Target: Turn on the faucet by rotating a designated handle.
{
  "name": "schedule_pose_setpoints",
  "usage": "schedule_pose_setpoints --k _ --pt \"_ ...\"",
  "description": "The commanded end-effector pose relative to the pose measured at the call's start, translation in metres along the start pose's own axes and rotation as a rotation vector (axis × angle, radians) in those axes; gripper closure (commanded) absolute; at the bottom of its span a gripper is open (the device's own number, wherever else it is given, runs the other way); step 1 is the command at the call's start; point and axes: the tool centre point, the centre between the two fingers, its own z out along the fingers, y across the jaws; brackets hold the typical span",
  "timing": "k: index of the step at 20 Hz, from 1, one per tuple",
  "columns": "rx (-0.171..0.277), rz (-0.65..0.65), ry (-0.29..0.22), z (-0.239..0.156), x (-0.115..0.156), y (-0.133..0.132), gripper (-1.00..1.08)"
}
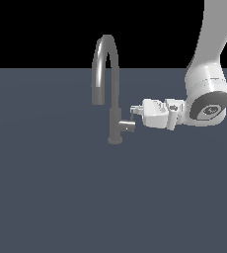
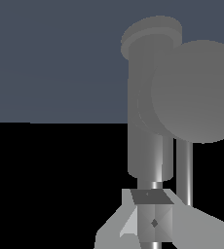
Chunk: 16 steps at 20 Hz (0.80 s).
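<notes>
While the gripper (image 1: 134, 110) reaches in level from the exterior view's right, its fingertips sit at the handle (image 1: 132, 118); whether they clamp it cannot be told. The handle juts from the faucet (image 1: 114, 99) low on its column. A flat slate-blue floor (image 1: 46, 197) spreads wide beyond, under black.

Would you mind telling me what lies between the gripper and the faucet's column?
Only the handle on its stub; in the exterior view the gripper is at it, beside the faucet.
</notes>
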Motion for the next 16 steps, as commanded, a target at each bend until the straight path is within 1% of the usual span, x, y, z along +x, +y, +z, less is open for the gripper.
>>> schedule_pose_setpoints --k 1,3,14,15,16 --pt "0.000 0.000 0.000 0.000 -0.003 0.007 1.08" --pt "0.003 0.000 0.001 0.000 0.000 0.003 1.08" --pt "0.001 0.000 0.000 0.000 -0.001 0.037 1.08" --pt "0.001 0.000 0.000 0.000 -0.001 0.037 1.08" --pt "0.005 -0.012 0.003 0.000 -0.004 0.030 1.08"
